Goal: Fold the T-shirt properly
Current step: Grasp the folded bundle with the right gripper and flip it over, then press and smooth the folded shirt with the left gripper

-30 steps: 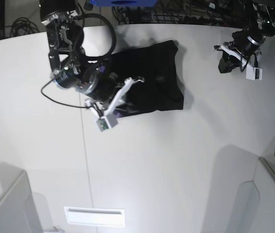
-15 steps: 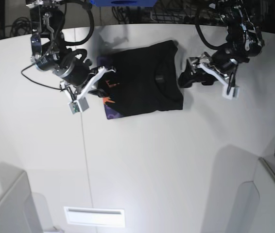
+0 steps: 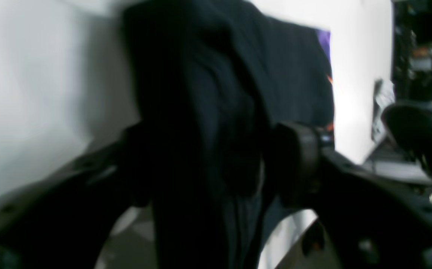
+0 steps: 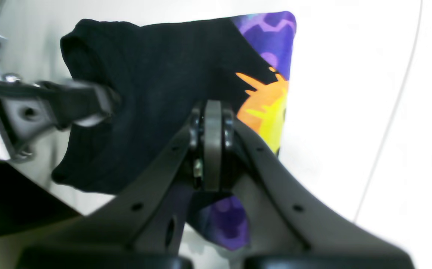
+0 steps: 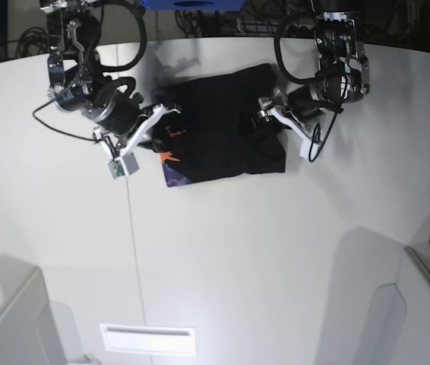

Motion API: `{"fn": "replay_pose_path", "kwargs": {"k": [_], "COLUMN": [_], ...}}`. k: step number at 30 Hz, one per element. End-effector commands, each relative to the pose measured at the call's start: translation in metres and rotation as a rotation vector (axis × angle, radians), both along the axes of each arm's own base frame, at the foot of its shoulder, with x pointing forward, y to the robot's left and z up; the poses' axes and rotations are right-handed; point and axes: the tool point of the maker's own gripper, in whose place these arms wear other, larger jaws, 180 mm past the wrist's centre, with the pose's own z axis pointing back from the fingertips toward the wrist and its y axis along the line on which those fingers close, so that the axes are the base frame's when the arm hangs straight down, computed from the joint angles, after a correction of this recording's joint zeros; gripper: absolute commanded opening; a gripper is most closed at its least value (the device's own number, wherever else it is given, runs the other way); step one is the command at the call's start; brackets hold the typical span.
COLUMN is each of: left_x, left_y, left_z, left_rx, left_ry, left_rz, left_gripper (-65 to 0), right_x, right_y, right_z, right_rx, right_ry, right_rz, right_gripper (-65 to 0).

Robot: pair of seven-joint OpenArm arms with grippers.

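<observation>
The black T-shirt (image 5: 222,122) lies folded on the white table (image 5: 222,251), and its orange and purple print (image 5: 171,163) shows along the lower left edge. At the shirt's right edge my left gripper (image 5: 264,120) is closing around a raised fold. In the left wrist view that black cloth (image 3: 216,74) fills the gap between the two fingers of the left gripper (image 3: 208,164). My right gripper (image 5: 168,114) is shut at the shirt's left edge. In the right wrist view the right gripper (image 4: 212,108) is empty, its tips pressed together over the black cloth (image 4: 156,74) beside the sun print (image 4: 268,108).
A thin seam (image 5: 133,251) runs down the table from the shirt toward the front. A white rectangular label (image 5: 148,340) lies near the front edge. Grey panels stand at the lower left (image 5: 10,327) and lower right (image 5: 420,312) corners. Cables and a blue object (image 5: 192,4) sit behind the table.
My left arm has swung in from the right, and its jaws are now closing on the shirt's right edge. My right arm has shifted a little at the shirt's left edge and is still moving.
</observation>
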Motion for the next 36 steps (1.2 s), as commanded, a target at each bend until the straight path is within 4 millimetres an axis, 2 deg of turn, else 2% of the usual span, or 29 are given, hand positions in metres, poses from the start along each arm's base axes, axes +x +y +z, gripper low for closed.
{"fn": "replay_pose_path", "kwargs": {"k": [1,4,5,8,11,16,21,25,27,30,36], "left_x": [-0.008,-0.006,-0.003,0.008,0.02,0.04,0.052,0.057,0.058,0.061,0.055], "left_y": [0.007,0.012,0.017,0.032,0.029,0.005,-0.028,-0.042,-0.063,-0.076,-0.098], "left_z": [-0.009,-0.014,-0.015,-0.019,-0.012,0.002,0.015,0.017,0.016,0.011,0.006], "left_rx": [0.042,0.058,0.067,0.114,0.214,0.408,0.579,0.73,0.807,0.94,1.069], "left_ry": [0.036,0.053,0.063,0.106,0.064,-0.039,-0.154,-0.24,-0.323,-0.438,-0.691], "left_rz": [-0.027,-0.029,-0.016,0.006,-0.157,-0.522,-0.86,-1.063,-1.156,-1.246,-1.491], "left_gripper": [-35.5,-63.5,-65.0,-65.0,-65.0,-65.0,-65.0,-65.0,-65.0,-65.0,-65.0], "right_x": [0.009,0.013,0.012,0.014,0.012,0.007,-0.005,-0.027,-0.041,-0.057,-0.076], "right_y": [-0.006,-0.019,-0.025,-0.041,-0.059,-0.103,-0.156,-0.197,-0.216,-0.23,-0.227], "right_z": [0.013,0.013,0.012,0.012,0.014,0.011,-0.008,-0.032,-0.042,-0.05,-0.058], "right_rx": [0.01,0.001,-0.005,-0.025,-0.056,-0.104,-0.143,-0.16,-0.171,-0.182,-0.176], "right_ry": [-0.052,-0.056,-0.052,-0.066,-0.097,-0.086,-0.022,0.065,0.104,0.142,0.144], "right_rz": [-0.02,-0.058,-0.075,-0.097,-0.084,-0.194,-0.339,-0.462,-0.517,-0.559,-0.595], "right_gripper": [-65.0,-65.0,-65.0,-65.0,-65.0,-65.0,-65.0,-65.0,-65.0,-65.0,-65.0]}}
